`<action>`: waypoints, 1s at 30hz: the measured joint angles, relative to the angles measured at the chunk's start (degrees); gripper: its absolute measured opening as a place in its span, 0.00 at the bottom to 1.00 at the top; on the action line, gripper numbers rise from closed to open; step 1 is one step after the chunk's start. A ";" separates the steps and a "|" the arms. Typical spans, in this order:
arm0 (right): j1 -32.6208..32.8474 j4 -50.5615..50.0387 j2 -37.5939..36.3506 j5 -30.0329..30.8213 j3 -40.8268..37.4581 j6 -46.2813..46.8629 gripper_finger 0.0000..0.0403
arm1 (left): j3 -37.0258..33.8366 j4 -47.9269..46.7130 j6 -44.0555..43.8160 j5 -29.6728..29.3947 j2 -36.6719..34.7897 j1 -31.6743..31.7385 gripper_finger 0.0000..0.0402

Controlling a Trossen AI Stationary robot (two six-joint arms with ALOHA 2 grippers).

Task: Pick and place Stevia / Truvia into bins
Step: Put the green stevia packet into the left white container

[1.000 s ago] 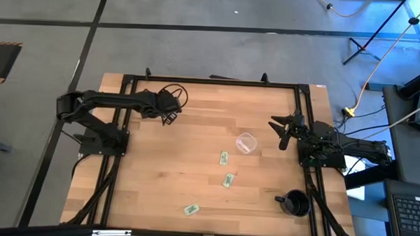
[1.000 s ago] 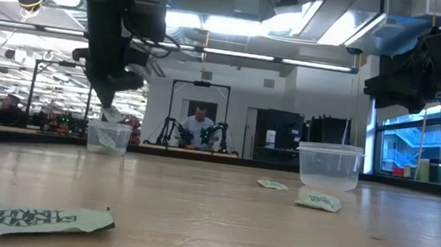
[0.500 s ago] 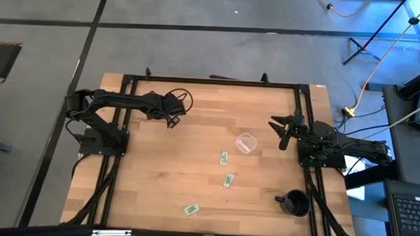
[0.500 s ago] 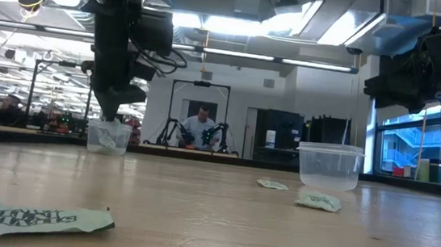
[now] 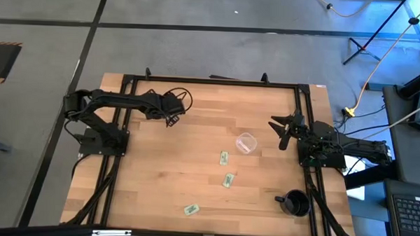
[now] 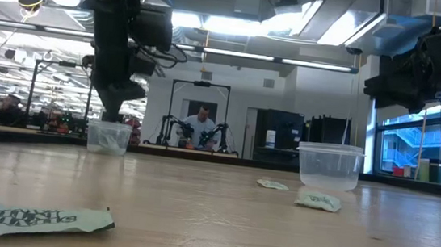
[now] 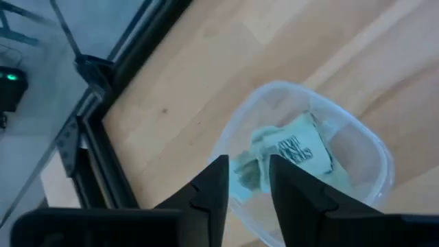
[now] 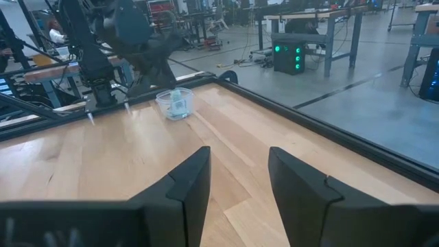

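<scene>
Left gripper (image 7: pixel 245 180) hovers over the far clear round plastic cup (image 7: pixel 305 165), fingers slightly apart, empty; several green-white paper packets (image 7: pixel 291 152) inside. Three packets (image 5: pixel 228 179) left on the table. Right gripper (image 5: pixel 285 129) parked, fingers apart, beside the empty second cup (image 5: pixel 246 143).

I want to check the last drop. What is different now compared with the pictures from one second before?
The left gripper carried a packet over the far-left cup and has let it go: its fingers have parted with nothing between them, and the packets lie inside that cup. The right gripper waits open at the table's right edge. The other cup and three loose packets have not moved.
</scene>
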 joint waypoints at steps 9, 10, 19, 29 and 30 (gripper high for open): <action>0.01 0.00 0.00 0.00 0.00 0.00 0.38 | 6.30 1.59 1.75 7.14 -6.98 -3.17 0.27; -0.01 0.00 0.00 0.00 0.01 0.00 0.38 | 6.88 2.53 3.24 10.48 -7.64 -4.05 0.27; -0.01 0.00 0.00 0.00 0.02 -0.02 0.38 | 7.28 20.56 15.38 36.98 -8.07 -17.49 0.36; 0.01 -0.03 0.00 -0.02 0.01 0.30 0.38 | 7.28 27.38 1.34 42.75 -2.95 -33.61 0.54; 0.01 -0.02 0.00 -0.02 0.00 0.35 0.38 | 7.28 27.44 -0.61 42.58 -2.24 -35.01 0.54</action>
